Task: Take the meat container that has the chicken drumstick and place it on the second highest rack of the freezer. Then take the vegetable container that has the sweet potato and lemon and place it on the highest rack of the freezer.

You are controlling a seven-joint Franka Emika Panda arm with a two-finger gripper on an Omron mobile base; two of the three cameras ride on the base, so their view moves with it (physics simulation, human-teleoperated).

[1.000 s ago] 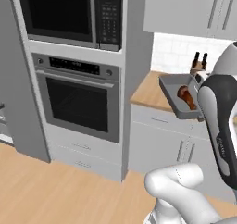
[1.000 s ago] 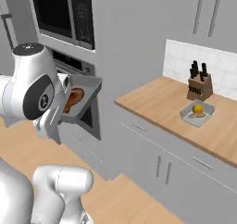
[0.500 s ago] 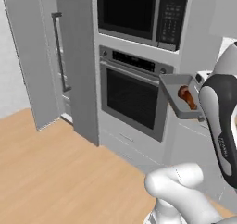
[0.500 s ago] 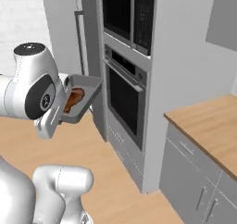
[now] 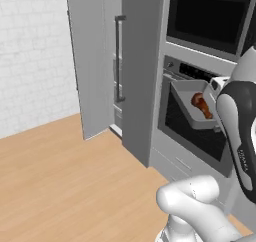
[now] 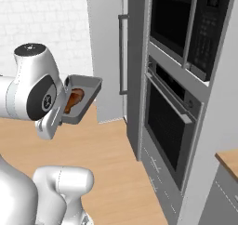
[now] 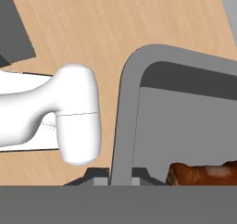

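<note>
One meat container (image 5: 192,106) is up in the air right now, carried by the gripper (image 7: 121,177), whose fingers are pinched tight on the tray's rim, at a corner edge as far as the hand view lets me tell. The chicken drumstick (image 5: 202,105) is lying inside it, loose on the flat floor of the tray and much shorter than it, so my guess is it'll slide or roll if the tray tips much. The tray looks like rigid grey plastic with a raised lip, probably light, and stiff enough that holding one edge works, though an edge grip leaves the far end hanging out and wanting to droop or twist. I'd keep it level and move gently. In the right base view the tray sits tilted a bit toward the camera, next to the arm's big white joint. The freezer (image 5: 137,61) is the tall grey unit left of the wall oven (image 6: 168,122), with its door (image 5: 90,56) swung open and the dark bar handle (image 5: 119,58) in view. The shelves inside are barely visible from here, so I can't pick out the second highest rack yet.
</note>
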